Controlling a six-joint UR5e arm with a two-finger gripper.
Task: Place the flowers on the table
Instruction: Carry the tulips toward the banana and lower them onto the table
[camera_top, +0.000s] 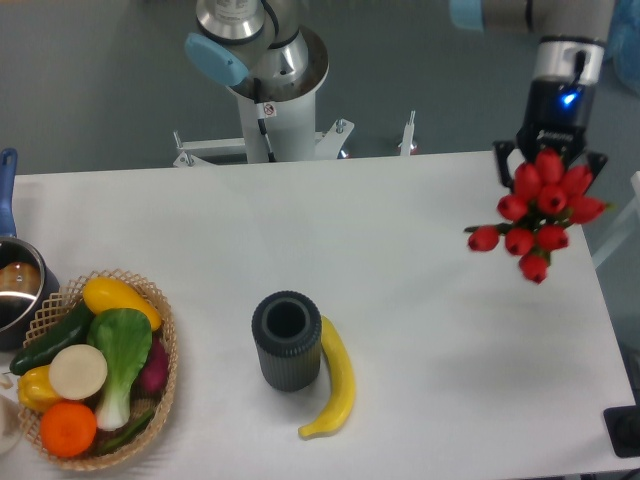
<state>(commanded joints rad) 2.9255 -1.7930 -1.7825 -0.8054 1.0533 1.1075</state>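
End effector (549, 160) gripped the flowers (538, 213), buds toward camera, above the table's (420, 270) far-right edge; bare surface below suited the set-down.

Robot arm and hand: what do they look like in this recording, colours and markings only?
The arm has silver-grey tube sections with light-blue joint caps and a white base column bearing a small red-marked sticker. The hand is black, below a silver-and-black wrist with a glowing blue light.

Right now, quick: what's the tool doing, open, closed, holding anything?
Tool: closed on the flowers, which it holds above the right end of the table; the red buds hang below it.
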